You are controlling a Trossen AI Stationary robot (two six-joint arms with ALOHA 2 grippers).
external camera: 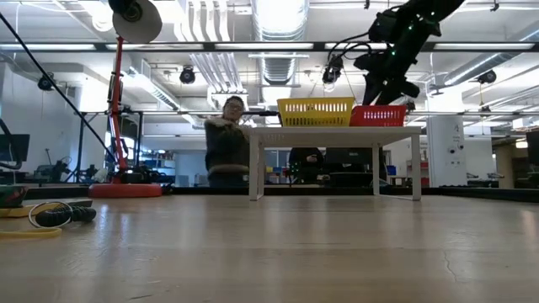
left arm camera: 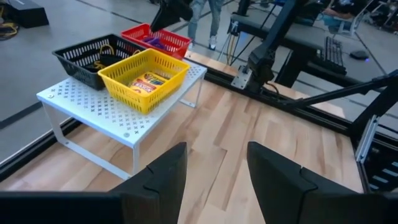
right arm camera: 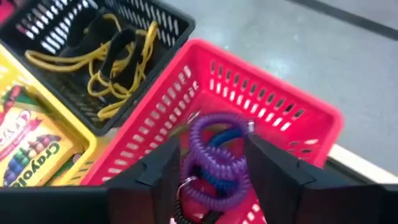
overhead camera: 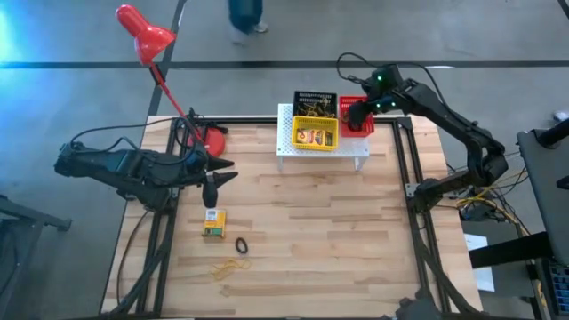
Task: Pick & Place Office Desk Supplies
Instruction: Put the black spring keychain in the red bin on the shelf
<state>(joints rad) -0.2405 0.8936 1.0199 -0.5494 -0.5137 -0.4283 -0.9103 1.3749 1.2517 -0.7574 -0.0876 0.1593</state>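
Observation:
On the white perforated stand point(overhead camera: 324, 153) sit a black tray point(overhead camera: 316, 100), a yellow tray point(overhead camera: 316, 133) and a red tray point(overhead camera: 364, 127). My right gripper point(right arm camera: 211, 168) hangs open over the red tray point(right arm camera: 273, 81). A purple coil ring point(right arm camera: 214, 155) and a blue ring point(right arm camera: 227, 138) lie in that tray, below the gap between the fingers. My left gripper point(overhead camera: 212, 188) is open above the table's left half. Nearer the front edge lie a yellow-green box point(overhead camera: 213, 223), a black ring point(overhead camera: 242, 244) and yellow rubber bands point(overhead camera: 227, 267).
The black tray point(right arm camera: 93, 37) holds yellow rubber bands point(right arm camera: 118, 68) and black rings. A crayon box point(right arm camera: 25, 149) lies in the yellow tray. A red desk lamp point(overhead camera: 147, 36) stands with its base point(overhead camera: 213, 140) at the far left. A person point(external camera: 226, 139) stands beyond the table.

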